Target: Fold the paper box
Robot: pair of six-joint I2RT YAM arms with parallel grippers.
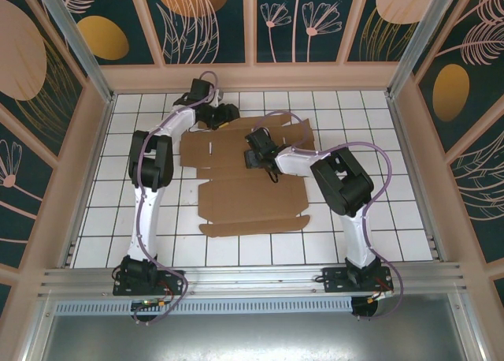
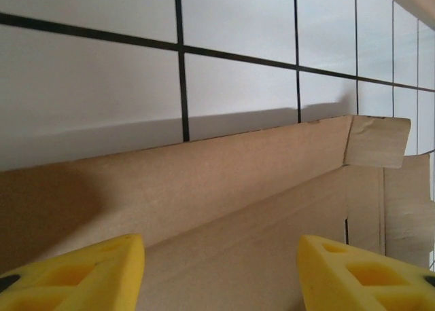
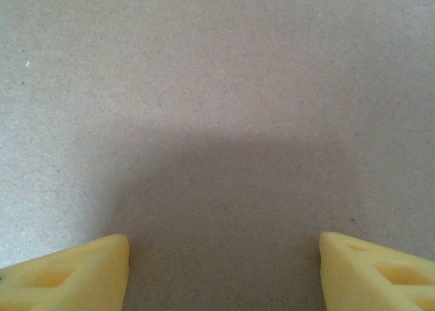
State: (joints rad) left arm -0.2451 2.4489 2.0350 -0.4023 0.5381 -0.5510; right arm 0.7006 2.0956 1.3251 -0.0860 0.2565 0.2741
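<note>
Top external view is showing the paper box (image 1: 244, 199) lying as a flat die-cut sheet in the middle of the white tiled counter (image 1: 394, 140), not yet shaped, with both my arms reaching over its far half. In the left wrist view a long edge flap (image 2: 204, 161) is standing tilted up off the tiles along its crease, with a small tab (image 2: 377, 141) at its right end. My left gripper (image 2: 221, 257) is hanging open beside that flap, its yellow fingertips (image 2: 88, 273) wide apart with nothing between them. My right gripper (image 3: 224, 257) is also spread open and holding nothing, pointing at plain cardboard and casting a shadow on it. Whether it is touching the sheet I cannot tell.

I am judging the step in hand to be raising this wall. To do it well, the right gripper should be pressing the panel flat near the crease so the sheet is not sliding. The left one should be pushing the flap at its middle, away from the tab end, so the fold is following the crease without buckling
</note>
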